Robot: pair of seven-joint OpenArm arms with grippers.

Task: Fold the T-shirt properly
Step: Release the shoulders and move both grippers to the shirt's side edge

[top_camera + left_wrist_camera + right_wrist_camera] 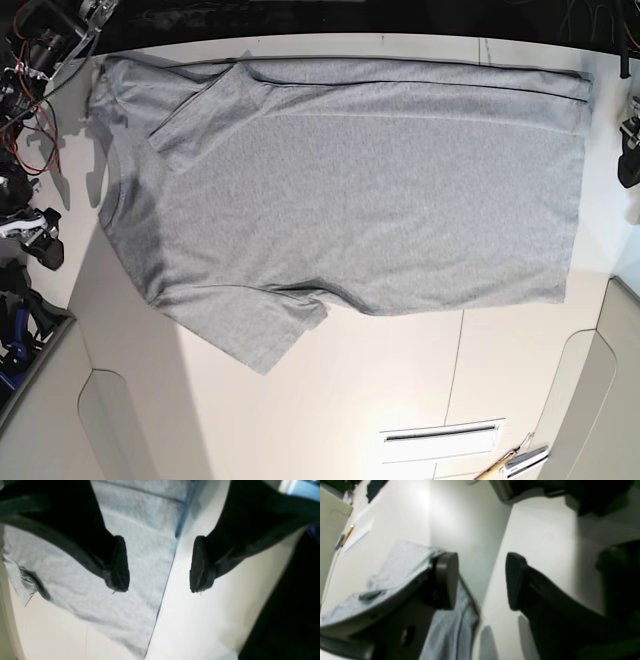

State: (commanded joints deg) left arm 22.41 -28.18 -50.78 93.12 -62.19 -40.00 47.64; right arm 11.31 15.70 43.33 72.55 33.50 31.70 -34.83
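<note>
The heather-grey T-shirt (350, 190) lies flat on the white table (400, 390), plain side up, neck to the left and hem to the right. Its far edge is folded over in a long strip, and the far sleeve is folded inward. The near sleeve (255, 335) sticks out toward the front. My left gripper (160, 565) is open and empty, hovering over the shirt's straight edge (140, 555); it shows at the right edge of the base view (629, 150). My right gripper (481, 580) is open and empty beside a part of the shirt (402, 562), at the left of the base view (38, 238).
A pencil and a pen (512, 461) lie by a white slot plate (440, 439) at the table's front right; the pencil also shows in the right wrist view (348, 534). Loose cables and hardware (30, 70) crowd the far left. Table seams run across the front.
</note>
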